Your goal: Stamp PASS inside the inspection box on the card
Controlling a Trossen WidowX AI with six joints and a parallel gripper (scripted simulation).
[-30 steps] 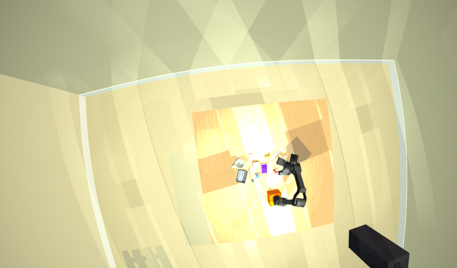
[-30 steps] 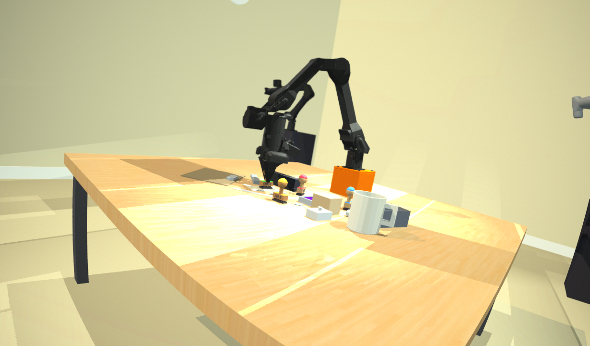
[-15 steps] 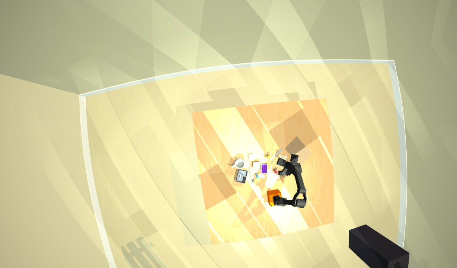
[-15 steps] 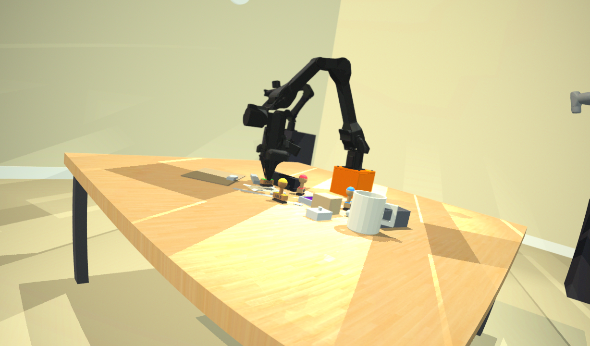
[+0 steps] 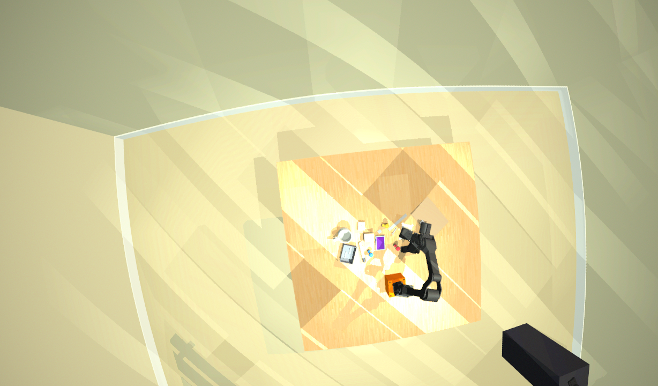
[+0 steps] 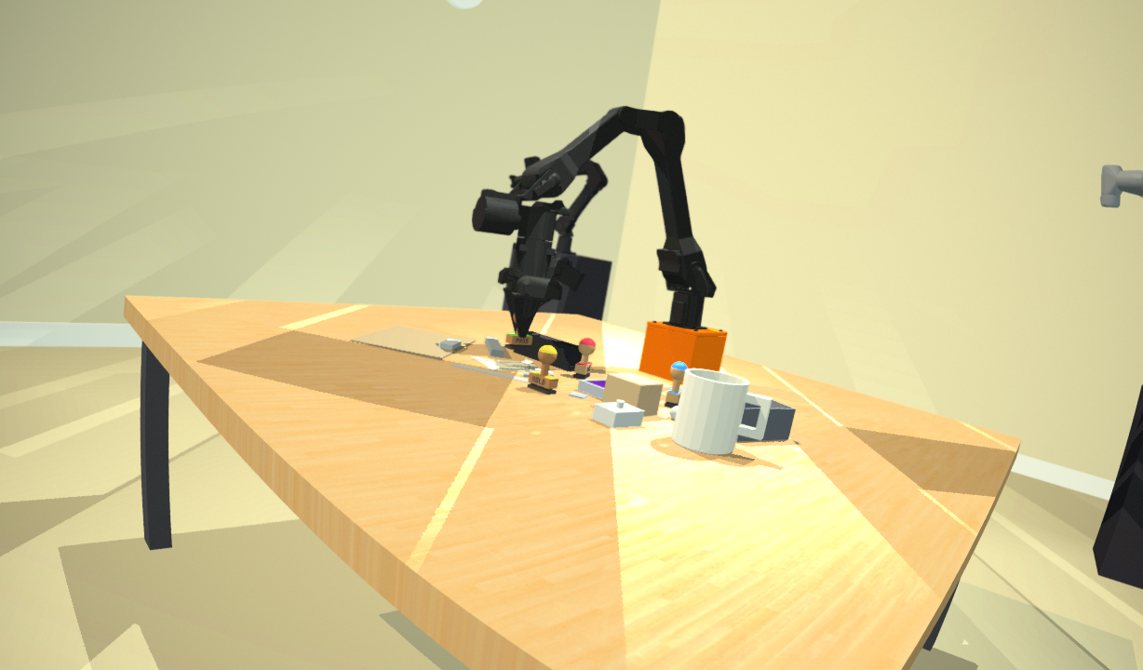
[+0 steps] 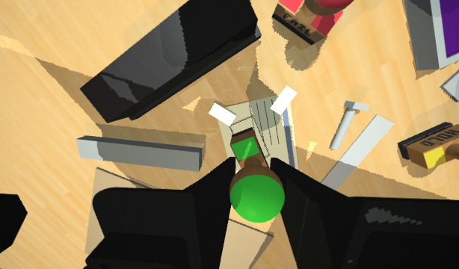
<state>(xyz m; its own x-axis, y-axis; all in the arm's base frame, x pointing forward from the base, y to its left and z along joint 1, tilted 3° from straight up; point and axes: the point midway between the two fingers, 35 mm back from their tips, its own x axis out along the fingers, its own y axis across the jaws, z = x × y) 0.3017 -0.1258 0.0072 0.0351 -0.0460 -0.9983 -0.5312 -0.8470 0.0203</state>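
My gripper (image 7: 253, 163) (image 6: 521, 329) is shut on the PASS stamp (image 7: 257, 198) (image 6: 518, 339), which has a green knob and wooden base. The stamp is upright, just above the card (image 7: 242, 111), with a small gap under it. White tape pieces lie on the card's two far corners. The inspection box outline shows partly around the stamp base; its rest is hidden, and no print can be made out. The purple ink pad (image 7: 454, 30) (image 5: 380, 243) (image 6: 593, 387) lies open to the right in the wrist view.
A black block (image 7: 170, 48) and grey bar (image 7: 151, 155) lie left of the card. The FAIL stamp (image 7: 297, 26) (image 6: 586, 343), HOLD stamp (image 7: 439, 142) (image 6: 547, 354), a bolt (image 7: 342, 128) and a flat strip (image 7: 356, 153) are right. A mug (image 6: 708, 412) (image 5: 344, 234) and blue stamp (image 6: 679, 368) stand farther off.
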